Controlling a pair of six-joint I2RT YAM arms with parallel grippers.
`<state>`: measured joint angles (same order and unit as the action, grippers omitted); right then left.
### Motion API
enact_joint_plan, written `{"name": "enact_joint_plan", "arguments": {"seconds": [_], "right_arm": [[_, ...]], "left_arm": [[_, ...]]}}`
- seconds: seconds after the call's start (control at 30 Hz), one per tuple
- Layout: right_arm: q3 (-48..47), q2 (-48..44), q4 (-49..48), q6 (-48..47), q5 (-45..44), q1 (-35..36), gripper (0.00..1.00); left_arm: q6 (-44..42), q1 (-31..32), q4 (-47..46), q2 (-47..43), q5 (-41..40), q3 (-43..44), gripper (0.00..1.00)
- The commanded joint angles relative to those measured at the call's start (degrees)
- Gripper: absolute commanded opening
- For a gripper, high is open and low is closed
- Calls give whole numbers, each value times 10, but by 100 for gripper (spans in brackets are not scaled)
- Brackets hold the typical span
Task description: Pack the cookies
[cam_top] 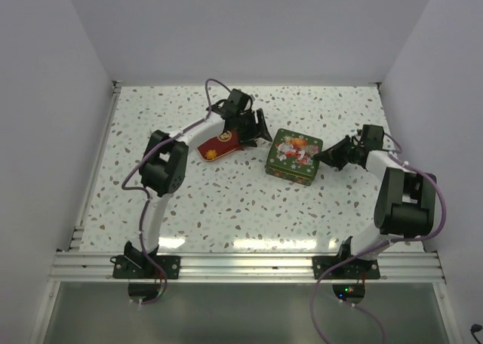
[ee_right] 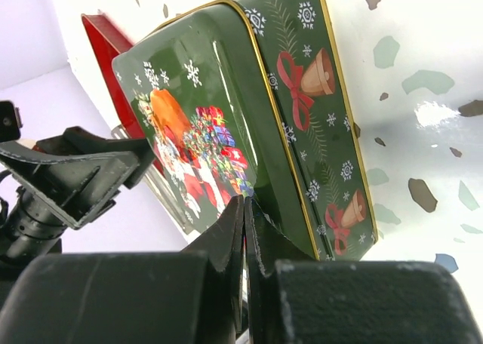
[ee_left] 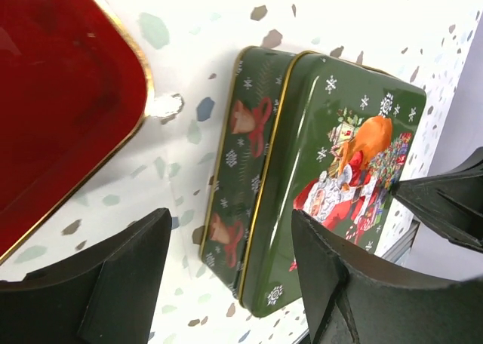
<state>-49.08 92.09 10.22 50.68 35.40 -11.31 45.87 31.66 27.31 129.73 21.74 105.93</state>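
Green gold-rimmed Santa tin [cam_top: 294, 156], shut.

the left arm [cam_top: 151, 217] and right arm [cam_top: 364, 242] look alike: smooth white tube links run between bulky black joint housings, and each arm stands on a black base plate [cam_top: 147, 267]. a thin purple cable [cam_top: 446, 208] loops loosely along each arm from wrist to base. the left gripper [ee_left: 230, 231] and right gripper [ee_right: 244, 202] have matte black, wedge-shaped fingers with flat faces and angular edges.
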Motion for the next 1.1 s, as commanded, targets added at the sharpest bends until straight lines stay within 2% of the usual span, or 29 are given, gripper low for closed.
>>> {"name": "enact_joint_plan", "arguments": {"seconds": [0.0, 0.37, 0.43, 0.47, 0.57, 0.67, 0.8, 0.87, 0.97, 1.07], "right_arm": [[-22, -19, 46, -22, -40, -4, 0], [-163, -120, 170, -44, -47, 0, 1], [-184, -136, 186, -37, -42, 1, 11], [-205, -152, 190, -28, -35, 4, 25], [-270, -162, 240, -22, -27, 18, 42], [-323, -178, 268, -9, -10, 49, 51], [-383, -211, 328, -13, -4, 62, 58], [-426, -224, 349, -2, 10, 66, 60], [-496, -238, 347, 38, 34, 74, 67], [-597, -229, 385, 18, 49, 74, 75]], "left_arm": [[-8, -12, -9, -61, -25, -14, 70], [-39, -86, -5, -227, -130, -106, 72], [-48, -99, -1, -251, -157, -134, 73], [-52, -104, 0, -280, -169, -146, 73], [-69, -123, 1, -347, -221, -202, 73], [-83, -146, 2, -418, -296, -271, 74], [-107, -169, -5, -504, -402, -361, 75], [-120, -172, -16, -557, -492, -426, 77], [-172, -177, -102, -639, -552, -555, 79], [-217, -180, -216, -723, -582, -694, 81]]}}
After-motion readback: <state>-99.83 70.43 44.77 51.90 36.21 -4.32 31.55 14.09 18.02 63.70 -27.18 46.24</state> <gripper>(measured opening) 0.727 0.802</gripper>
